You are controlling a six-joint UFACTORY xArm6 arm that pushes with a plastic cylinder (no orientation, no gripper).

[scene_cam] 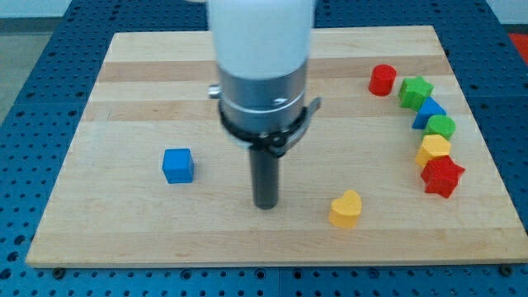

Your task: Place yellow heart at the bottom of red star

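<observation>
The yellow heart [346, 208] lies near the view's bottom, right of centre. The red star [442, 176] lies at the view's right, at the lower end of a curved row of blocks. The heart is to the left of the star and slightly lower. My tip [266, 204] rests on the board to the left of the heart, with a gap between them.
A curved row at the view's right runs from a red cylinder [382, 80] through a green star [416, 91], a blue block [428, 113], a green block [441, 126] and a yellow hexagon [433, 150]. A blue cube [177, 165] lies at the left. The wooden board [148, 91] ends near the red star.
</observation>
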